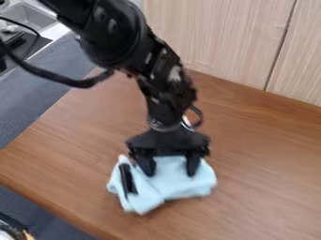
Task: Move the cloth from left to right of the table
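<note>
Camera view: black arm (113, 30) leaned in from the upper left, its gripper (170, 171) hanging down to a cloth (172, 185) on a brown wooden table (263, 187).
Cloth place: lower part of the view, a little left of centre, on the near part of the tabletop.
Cloth colour: pale blue, plain, faintly shaded in the folds.
Cloth form: bunched into a low, thick bundle, wider than deep; right end rounded, left end narrowing to a raised upper corner, with a blunt lobe pointing down toward the table's near edge.
Cloth marking: slim dark strip (128, 179) ran lengthwise over the left portion; could not tell whether it was a separate item.
Gripper state: fingers (192, 166) stood wide apart, tips against the cloth, blue fabric showing between them; could not tell whether any fold was held.
Surroundings: pale wood-grain panel (219, 40) behind the table, grey counter (34, 110) beside it at left, sink (31, 16) in the upper left corner, black cable (75, 83) looping from the arm.
</note>
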You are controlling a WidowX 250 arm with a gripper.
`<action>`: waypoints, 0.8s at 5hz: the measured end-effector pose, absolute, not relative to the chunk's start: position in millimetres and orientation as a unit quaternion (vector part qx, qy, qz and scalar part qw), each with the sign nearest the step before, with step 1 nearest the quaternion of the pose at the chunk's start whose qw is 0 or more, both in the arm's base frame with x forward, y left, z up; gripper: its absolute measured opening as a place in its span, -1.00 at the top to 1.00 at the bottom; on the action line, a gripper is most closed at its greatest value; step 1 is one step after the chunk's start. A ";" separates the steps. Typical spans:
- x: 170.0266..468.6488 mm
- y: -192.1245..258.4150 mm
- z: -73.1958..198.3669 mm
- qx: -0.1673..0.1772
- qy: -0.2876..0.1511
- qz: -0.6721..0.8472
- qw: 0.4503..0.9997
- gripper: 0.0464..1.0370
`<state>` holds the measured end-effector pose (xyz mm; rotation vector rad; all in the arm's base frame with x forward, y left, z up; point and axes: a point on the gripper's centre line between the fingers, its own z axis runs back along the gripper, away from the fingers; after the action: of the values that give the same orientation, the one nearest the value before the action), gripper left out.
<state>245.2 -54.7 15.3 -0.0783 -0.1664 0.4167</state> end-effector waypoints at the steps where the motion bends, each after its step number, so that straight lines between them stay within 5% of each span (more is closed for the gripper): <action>1: 237.3 -62.9 17.2 -0.041 -0.082 0.192 0.977 -0.92; 4: 244.5 -52.3 51.1 -0.037 -0.113 0.188 0.975 -0.92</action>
<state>244.5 -52.3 51.1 -0.0747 -0.2271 0.3783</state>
